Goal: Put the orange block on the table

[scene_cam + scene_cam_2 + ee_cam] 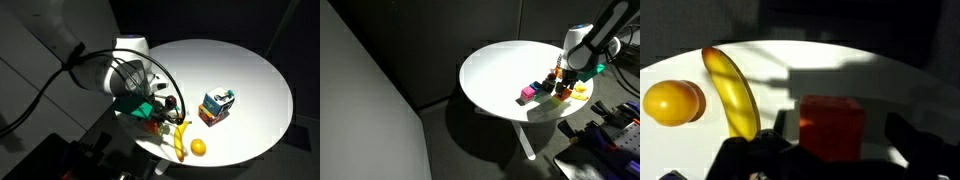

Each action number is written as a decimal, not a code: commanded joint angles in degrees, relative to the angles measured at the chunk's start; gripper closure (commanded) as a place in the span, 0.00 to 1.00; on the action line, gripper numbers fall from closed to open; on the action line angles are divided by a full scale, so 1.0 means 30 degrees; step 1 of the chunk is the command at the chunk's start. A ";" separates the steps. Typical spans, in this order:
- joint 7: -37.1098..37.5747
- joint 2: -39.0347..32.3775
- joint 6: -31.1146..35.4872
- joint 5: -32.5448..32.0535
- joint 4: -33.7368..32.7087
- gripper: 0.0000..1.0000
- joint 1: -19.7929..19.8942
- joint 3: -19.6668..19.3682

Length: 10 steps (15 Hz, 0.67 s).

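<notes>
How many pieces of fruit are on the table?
2. The banana lies near the table edge; the orange fruit lies right beside it. The robot arm might hide more.

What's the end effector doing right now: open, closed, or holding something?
End effector: open, straddling the orange block, with a gap visible beside the block in the wrist view.

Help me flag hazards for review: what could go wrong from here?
The small orange-red cube sits between the dark fingers in the wrist view; a firm grip isn't evident, so it might tumble.
The yellow banana and round orange fruit lie close by and could get knocked.
This is near the edge of the round white table, so a rolling cube might fall off.
</notes>
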<state>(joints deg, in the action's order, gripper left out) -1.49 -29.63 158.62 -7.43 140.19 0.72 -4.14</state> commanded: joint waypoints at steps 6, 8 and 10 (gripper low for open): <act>-0.0201 0.0477 -0.0904 0.0070 -0.0717 0.00 -0.0255 0.0454; -0.0152 0.0523 -0.1096 0.0058 -0.0916 0.00 -0.0425 0.0522; -0.0152 0.0580 -0.1316 0.0051 -0.1091 0.00 -0.0562 0.0612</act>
<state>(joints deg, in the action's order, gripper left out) -1.49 -29.41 157.20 -7.43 137.60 -0.52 -2.73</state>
